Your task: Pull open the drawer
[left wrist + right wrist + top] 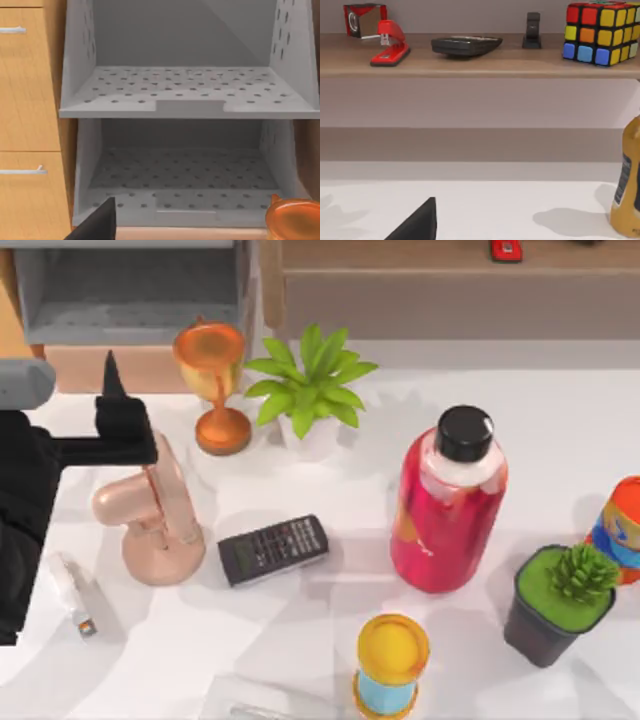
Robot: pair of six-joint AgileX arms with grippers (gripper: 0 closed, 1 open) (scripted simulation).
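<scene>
At the desk's [500,400] ten o'clock corner, the left pincer [112,390] hovers just short of the drawer [130,300], beside an orange goblet [212,380]; whether it is clenched cannot be told.

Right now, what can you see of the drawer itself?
The drawer sits at the table's far left corner, with a light wood front and a silver handle, left of an open grey rack. It looks shut. The left gripper hangs just in front of the rack; contact is unclear. An orange goblet stands beside the rack's right end.
</scene>
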